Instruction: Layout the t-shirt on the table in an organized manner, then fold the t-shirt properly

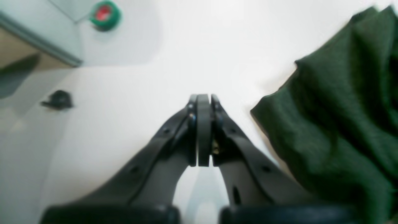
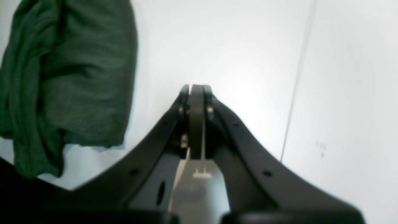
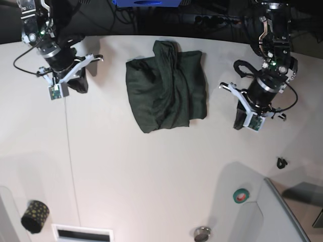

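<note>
Closest to the left wrist camera, the left gripper (image 1: 203,102) has its jaws pressed together on nothing, above the table (image 1: 130,93), with the t-shirt (image 1: 339,121) lying just beside it to the right as rumpled dark green fabric. From the right wrist camera, the right gripper (image 2: 196,93) is likewise closed and empty, the shirt bunched in soft folds near it at the upper left. Seen from the base camera, the shirt sits crumpled in a rough square heap at the table's middle, between both grippers and apart from each.
</note>
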